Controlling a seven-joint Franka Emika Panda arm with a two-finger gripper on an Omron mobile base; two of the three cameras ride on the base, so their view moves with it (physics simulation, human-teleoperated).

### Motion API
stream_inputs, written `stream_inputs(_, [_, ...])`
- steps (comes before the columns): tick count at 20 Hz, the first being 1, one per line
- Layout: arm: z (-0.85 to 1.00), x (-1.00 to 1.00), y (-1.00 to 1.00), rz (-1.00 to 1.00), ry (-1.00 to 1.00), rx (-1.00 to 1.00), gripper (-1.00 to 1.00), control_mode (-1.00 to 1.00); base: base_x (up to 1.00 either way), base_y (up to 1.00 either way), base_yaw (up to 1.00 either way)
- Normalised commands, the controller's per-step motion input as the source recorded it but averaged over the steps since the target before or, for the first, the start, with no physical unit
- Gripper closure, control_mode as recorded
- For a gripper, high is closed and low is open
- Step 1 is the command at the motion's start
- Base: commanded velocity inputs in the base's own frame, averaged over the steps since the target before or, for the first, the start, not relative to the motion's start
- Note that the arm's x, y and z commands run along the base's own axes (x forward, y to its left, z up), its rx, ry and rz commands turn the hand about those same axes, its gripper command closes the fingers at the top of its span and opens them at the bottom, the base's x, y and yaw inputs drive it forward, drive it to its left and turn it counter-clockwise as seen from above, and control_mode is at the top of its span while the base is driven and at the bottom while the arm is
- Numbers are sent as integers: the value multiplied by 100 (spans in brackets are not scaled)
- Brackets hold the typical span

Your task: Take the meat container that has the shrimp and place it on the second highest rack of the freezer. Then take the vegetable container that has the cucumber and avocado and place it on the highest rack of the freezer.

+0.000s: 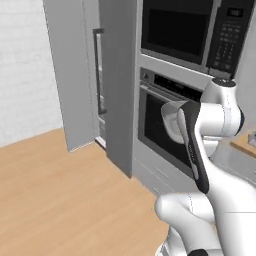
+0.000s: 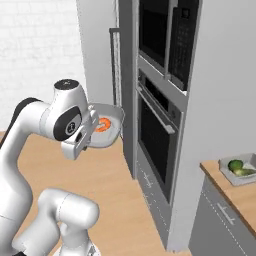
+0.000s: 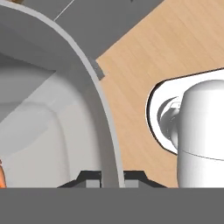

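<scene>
The gripper is clamped on the rim of the meat container, fingers either side of the tray's grey wall at the bottom of the hand view. In the right base view the tray sits left of centre, held roughly level, its open face up, and the shrimp shows as an orange curl inside. The tray hangs above the wooden floor, just left of the oven. The freezer stands in the upper left of the left base view, its door swung open, black bar handle showing. Lower right in the right base view, the vegetable container rests on the counter, green pieces inside.
</scene>
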Motion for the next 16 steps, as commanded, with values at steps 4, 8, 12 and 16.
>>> stream_inputs(4, [0,0,0,0,0,0,100,100,53,0,45])
stream_inputs(8, [0,0,0,0,0,0,100,100,74,0,27])
stream_inputs(12, [0,0,0,0,0,0,100,100,88,0,12])
stream_inputs(16, [0,0,0,0,0,0,100,100,91,11,0])
